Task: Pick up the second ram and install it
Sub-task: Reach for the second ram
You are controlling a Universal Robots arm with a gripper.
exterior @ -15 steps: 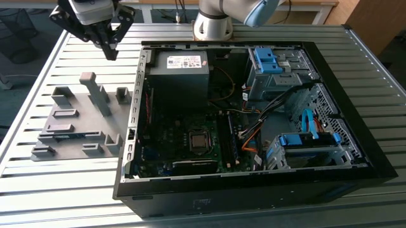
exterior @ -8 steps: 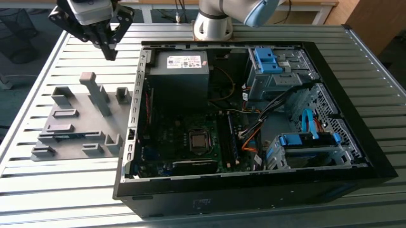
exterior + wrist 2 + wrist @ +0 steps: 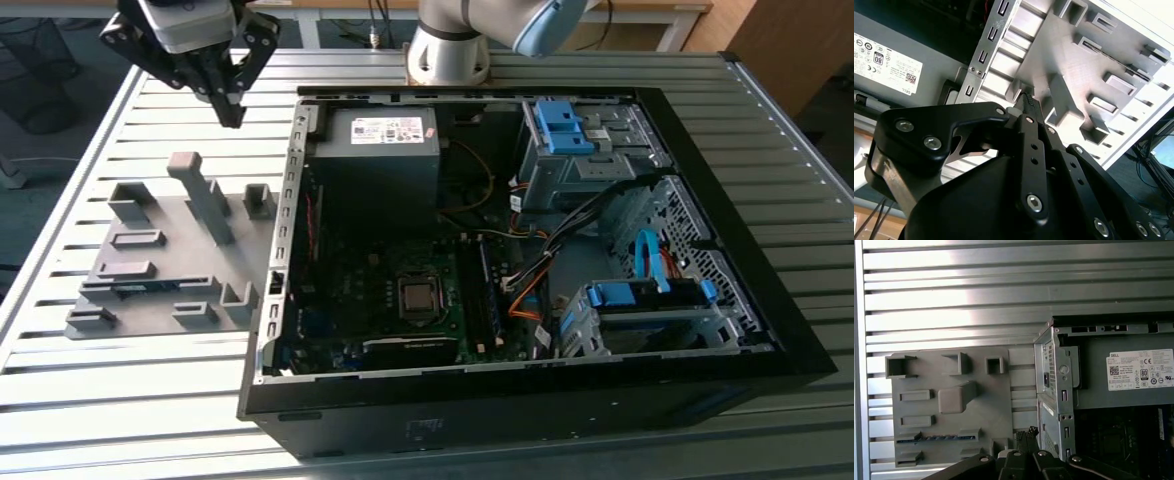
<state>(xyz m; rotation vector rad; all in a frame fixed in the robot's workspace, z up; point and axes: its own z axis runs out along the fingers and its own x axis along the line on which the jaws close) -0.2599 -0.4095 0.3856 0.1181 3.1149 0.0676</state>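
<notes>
The second ram is a thin blue-green stick lying on edge in a slot of the grey holder plate, seen in the first wrist view. The exterior view shows it near the plate's front on that view's left. My gripper hangs high over the table, above the plate's edge beside the case and well away from the ram. Its black fingers meet at the tips with nothing between them, as both wrist views show.
An open black computer case fills the middle and the exterior view's right, with power supply, motherboard, cables and blue drive brackets inside. A tall grey post rises from the holder plate. Slatted metal table lies all around.
</notes>
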